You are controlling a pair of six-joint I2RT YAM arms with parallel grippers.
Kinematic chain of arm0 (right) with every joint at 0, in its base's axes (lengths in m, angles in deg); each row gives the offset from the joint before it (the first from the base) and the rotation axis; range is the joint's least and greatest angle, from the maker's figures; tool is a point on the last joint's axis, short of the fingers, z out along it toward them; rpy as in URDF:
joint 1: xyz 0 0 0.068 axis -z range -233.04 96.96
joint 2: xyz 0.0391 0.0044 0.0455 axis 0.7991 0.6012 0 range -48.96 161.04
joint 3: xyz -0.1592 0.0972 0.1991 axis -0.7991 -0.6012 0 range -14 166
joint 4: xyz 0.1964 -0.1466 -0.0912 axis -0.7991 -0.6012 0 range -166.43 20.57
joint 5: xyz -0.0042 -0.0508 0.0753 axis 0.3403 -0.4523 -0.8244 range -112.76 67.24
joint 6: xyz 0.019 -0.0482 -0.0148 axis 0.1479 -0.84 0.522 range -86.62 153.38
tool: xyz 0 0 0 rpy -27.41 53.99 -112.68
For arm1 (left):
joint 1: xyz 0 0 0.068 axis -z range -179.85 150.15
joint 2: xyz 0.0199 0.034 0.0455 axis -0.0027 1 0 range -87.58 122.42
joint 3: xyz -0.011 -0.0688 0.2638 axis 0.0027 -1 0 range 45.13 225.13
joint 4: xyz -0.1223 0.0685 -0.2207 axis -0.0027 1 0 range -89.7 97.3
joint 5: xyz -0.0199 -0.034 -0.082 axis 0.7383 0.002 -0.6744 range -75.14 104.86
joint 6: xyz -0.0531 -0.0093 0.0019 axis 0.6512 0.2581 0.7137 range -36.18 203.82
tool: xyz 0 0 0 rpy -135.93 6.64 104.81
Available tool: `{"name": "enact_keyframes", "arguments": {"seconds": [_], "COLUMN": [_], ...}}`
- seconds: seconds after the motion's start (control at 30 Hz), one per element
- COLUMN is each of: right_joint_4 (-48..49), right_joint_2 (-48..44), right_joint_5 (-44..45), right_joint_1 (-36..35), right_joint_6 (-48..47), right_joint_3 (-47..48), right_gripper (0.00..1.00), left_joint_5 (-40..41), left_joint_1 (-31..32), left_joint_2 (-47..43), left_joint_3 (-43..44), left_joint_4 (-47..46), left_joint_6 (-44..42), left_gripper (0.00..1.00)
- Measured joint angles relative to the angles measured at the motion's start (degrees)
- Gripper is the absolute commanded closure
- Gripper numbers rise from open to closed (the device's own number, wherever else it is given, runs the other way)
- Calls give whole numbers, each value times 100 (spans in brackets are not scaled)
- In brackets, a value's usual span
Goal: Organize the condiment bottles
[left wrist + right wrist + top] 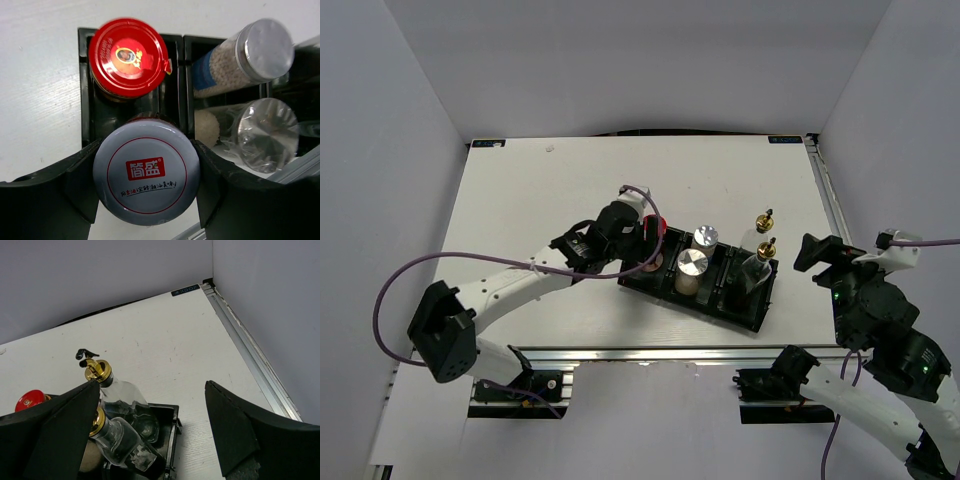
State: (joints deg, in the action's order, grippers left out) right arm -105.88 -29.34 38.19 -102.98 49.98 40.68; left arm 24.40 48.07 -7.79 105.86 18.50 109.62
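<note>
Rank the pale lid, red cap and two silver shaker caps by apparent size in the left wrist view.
1. pale lid, nearest the camera.
2. red cap.
3. lower silver cap.
4. upper silver cap.

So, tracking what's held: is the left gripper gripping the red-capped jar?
No, the left gripper clamps the white-lidded jar; the red-capped jar stands free in the black tray beyond.

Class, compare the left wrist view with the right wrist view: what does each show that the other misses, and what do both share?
Only left wrist: the pale-lidded jar gripped in the left hand, plus two silver-capped shakers. Only right wrist: two clear glass bottles with gold pourers, the table's far corner, the open right hand. Both: the red-capped jar and the black tray.
</note>
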Motion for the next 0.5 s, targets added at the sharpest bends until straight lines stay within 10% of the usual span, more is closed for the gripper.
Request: {"name": "enact_keyframes", "arguments": {"seconds": [0.3, 0.5], "right_joint_4": [-66, -107], "right_joint_2": [-96, -101], "right_joint_5": [39, 37], "right_joint_1": [-35, -46], "right_joint_6": [96, 105], "right_joint_3": [7, 28], "right_gripper": [11, 11], "left_joint_5": [210, 472], "left_joint_1": [160, 160], "left_joint_2": [855, 1436], "left_joint_3": [273, 621], "left_joint_4": [103, 149], "left_joint_6": [-101, -243], "left_gripper": [67, 37]}}
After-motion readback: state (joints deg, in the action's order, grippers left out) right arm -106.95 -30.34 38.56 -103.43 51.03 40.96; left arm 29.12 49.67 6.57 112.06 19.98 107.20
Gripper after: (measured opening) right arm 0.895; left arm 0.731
